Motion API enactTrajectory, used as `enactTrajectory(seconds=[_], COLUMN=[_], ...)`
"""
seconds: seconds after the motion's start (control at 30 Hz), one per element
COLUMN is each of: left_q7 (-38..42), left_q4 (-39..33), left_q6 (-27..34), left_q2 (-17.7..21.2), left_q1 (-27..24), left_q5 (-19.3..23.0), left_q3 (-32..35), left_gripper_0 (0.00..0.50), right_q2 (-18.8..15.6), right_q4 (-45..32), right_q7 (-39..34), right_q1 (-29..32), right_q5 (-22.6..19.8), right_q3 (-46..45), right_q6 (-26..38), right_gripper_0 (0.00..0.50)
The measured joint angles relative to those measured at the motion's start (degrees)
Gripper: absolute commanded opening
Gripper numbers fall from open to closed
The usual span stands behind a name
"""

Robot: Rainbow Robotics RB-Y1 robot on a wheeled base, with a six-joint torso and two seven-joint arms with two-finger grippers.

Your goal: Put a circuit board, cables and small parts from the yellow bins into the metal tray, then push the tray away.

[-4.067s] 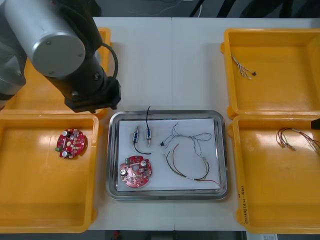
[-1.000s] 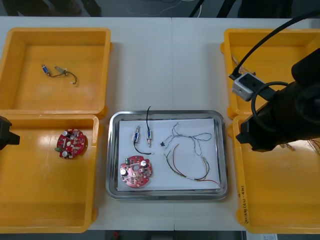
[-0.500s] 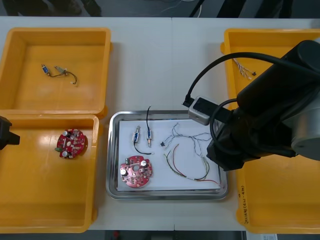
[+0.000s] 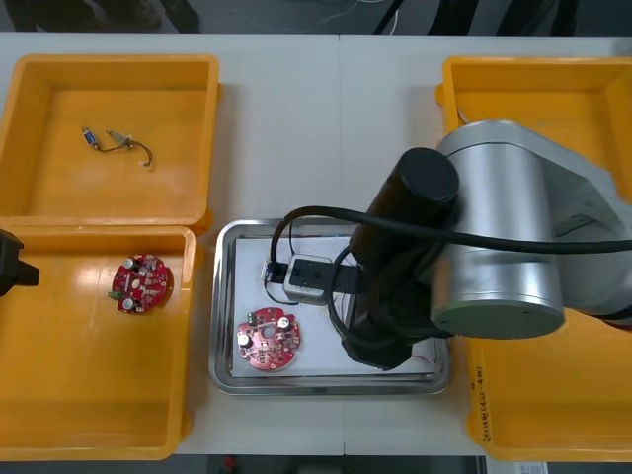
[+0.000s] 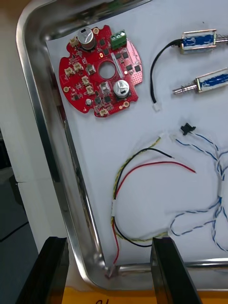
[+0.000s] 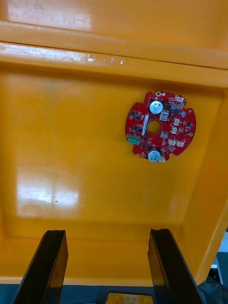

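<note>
Right tool (image 5: 108, 278) spread wide, empty, above a corner of tray (image 5: 38, 118). Inside, farther on: red-yellow cable (image 5: 137, 190), board (image 5: 99, 71), small metal parts (image 5: 199, 40). Risk when pushing: snagging cable ends, tipping tray. Left tool (image 6: 104, 266) parted, idle over bin (image 6: 71, 166).

We log | right arm (image 4: 499, 247): silver-grey rounded casing, black wrist section | black cable (image 4: 553, 241) looping to our small grey box (image 4: 308, 279) | fingers (image 5: 165, 270): matte black flat bars
</note>
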Motion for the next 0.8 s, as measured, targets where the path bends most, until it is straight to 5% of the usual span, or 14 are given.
enactTrajectory(seconds=[0.3, 0.8], left_q7=[0.00, 0.00], left_q4=[0.00, -0.01], left_q6=[0.00, 0.00], left_q2=[0.00, 0.00], left_q1=[0.00, 0.00], left_q5=[0.00, 0.00], left_q3=[0.00, 0.00], left_gripper_0=[0.500, 0.500], right_q2=[4.48, 5.48], right_q4=[6.68, 8.99], right_q7=[4.89, 4.88], right_q1=[-2.72, -4.24], right_q5=[0.15, 5.90], right_q3=[7.49, 18.76], right_q6=[-1.83, -5.92], right_gripper_0=[0.500, 0.500])
